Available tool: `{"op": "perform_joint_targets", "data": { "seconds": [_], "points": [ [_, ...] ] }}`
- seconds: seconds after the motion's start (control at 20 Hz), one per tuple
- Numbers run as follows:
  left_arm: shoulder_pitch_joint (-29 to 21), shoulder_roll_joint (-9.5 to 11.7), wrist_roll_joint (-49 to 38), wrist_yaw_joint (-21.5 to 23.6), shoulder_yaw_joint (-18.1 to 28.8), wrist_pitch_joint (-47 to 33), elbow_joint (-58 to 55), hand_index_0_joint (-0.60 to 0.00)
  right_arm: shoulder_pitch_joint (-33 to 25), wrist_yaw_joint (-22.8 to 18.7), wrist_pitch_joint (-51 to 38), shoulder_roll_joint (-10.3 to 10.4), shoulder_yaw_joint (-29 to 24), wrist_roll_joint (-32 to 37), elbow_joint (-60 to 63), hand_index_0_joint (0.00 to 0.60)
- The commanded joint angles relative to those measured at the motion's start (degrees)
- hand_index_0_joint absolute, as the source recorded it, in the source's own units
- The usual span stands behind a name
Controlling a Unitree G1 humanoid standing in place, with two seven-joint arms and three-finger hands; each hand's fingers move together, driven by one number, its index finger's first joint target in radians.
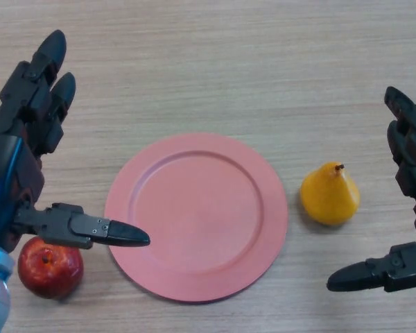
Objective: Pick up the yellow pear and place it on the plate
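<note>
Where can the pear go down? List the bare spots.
The whole plate is bare. Table beyond it is bare too, as is the strip between plate and pear. It is crowded at the plate's left edge: left hand over the apple. The right hand flanks the pear.

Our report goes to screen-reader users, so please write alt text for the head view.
A yellow pear lies on a wooden table, right of an empty pink plate. The open right robot hand flanks the pear; the open left robot hand hovers above a red apple.

one pear (pixel 329 194), one apple (pixel 50 268), one plate (pixel 196 216), two hands: left (pixel 21 159), right (pixel 409 208).
</note>
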Motion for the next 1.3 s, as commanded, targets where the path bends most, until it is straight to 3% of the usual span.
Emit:
{"op": "perform_joint_targets", "data": {
  "seconds": [0.05, 0.4, 0.85, 1.05, 1.15, 1.3],
  "points": [
    [-1.5, 1.9, -0.4, 1.4, 1.5, -7.8, -2.7, 0.000, -3.5, -0.7, -10.1, -1.6, -1.8, -1.6, -0.2, 0.000],
    [-1.0, 1.3, 2.3, 1.1, -0.8, -9.1, -2.5, 0.000, -12.6, -1.7, -17.2, -3.0, 1.6, -4.0, 19.0, 0.000],
    [1.1, 0.5, 0.7, 2.3, -0.4, -11.7, -3.6, 0.000, -25.6, -5.2, -35.8, -4.5, 2.2, -10.1, 53.2, 0.000],
    [1.8, 0.3, 1.1, 1.9, -0.5, -12.3, -3.7, 0.000, -29.0, -6.1, -38.2, -4.6, 2.7, -11.3, 63.7, 0.000],
    [1.9, 0.3, 1.0, 1.8, -0.3, -12.2, -3.8, 0.000, -29.3, -6.5, -37.7, -4.5, 2.7, -11.3, 64.6, 0.200],
    [2.0, 0.4, 0.3, 1.9, 0.7, -10.3, -4.5, 0.000, -29.9, -9.1, -30.9, -3.8, 2.1, -8.3, 65.0, 0.600]
  ]
}}
